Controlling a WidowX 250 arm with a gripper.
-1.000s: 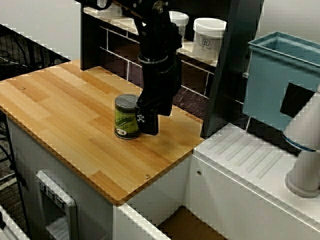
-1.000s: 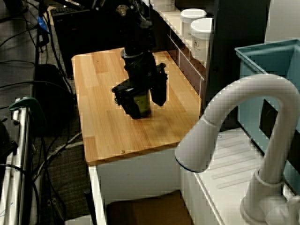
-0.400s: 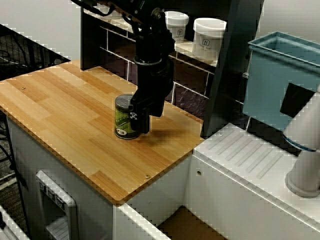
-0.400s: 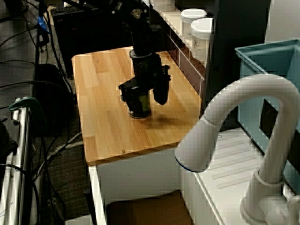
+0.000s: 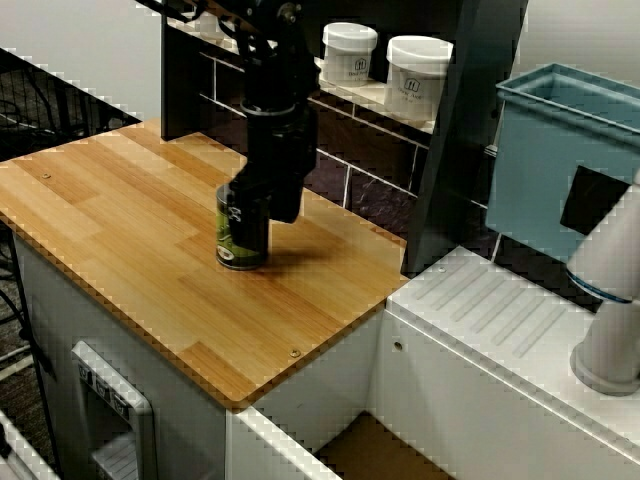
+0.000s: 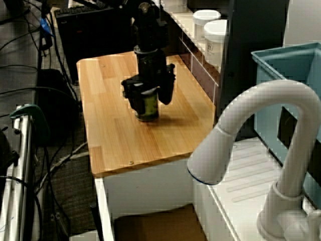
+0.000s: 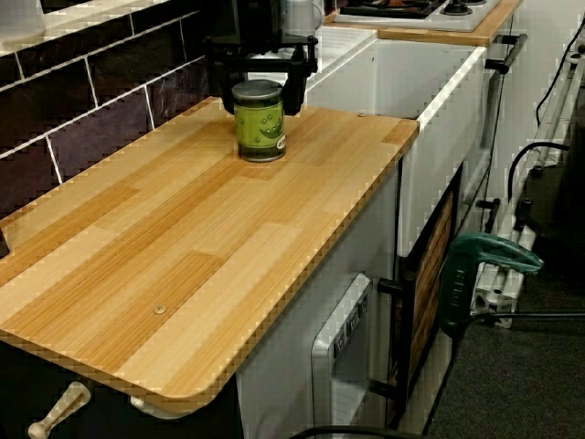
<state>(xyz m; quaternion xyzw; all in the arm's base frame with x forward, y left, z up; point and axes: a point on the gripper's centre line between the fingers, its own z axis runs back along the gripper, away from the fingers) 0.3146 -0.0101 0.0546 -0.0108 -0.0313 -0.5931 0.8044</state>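
Note:
A green-labelled tin can [image 5: 240,242] [image 6: 147,111] [image 7: 260,128] stands upright on the wooden counter [image 5: 120,230] [image 7: 164,238], about midway between its front edge and the dark tiled wall. My black gripper [image 5: 262,205] [image 6: 148,98] [image 7: 260,99] hangs down over it. In the view along the counter, one finger stands on each side of the can's upper half with a thin gap at both sides. The gripper is open around the can, and the can's foot rests on the wood.
Two white tubs [image 5: 418,75] [image 5: 348,50] sit on the shelf behind the arm. A teal bin [image 5: 560,150] and a white faucet [image 6: 251,130] stand to the right, past the ribbed white drainboard [image 5: 500,320]. The counter's front edge drops off to cabinets.
The gripper swung from beside the can to straddle it, moving left along the counter. The can has shifted a little to the left with it.

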